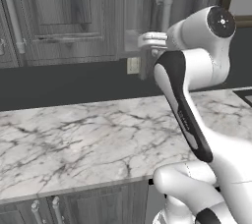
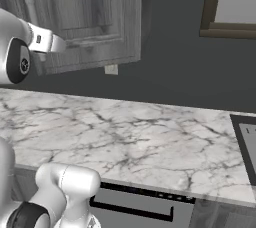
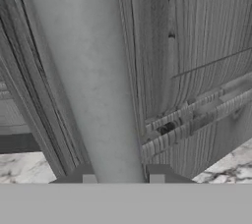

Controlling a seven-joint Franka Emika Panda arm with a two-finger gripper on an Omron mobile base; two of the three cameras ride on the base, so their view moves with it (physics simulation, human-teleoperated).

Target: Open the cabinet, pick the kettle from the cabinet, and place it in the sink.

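End effector [image 3: 122, 176] clamps cabinet [image 2: 95, 17] handle [image 3: 88, 80], bar upright.

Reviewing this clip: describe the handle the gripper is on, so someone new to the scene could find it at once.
Look above the white marble counter to the dark grey wood-grain wall cabinet. Its long vertical silver bar handle stands at the door's edge, and the gripper has a fingertip on each side of it. The bar handle further left has nothing on it.
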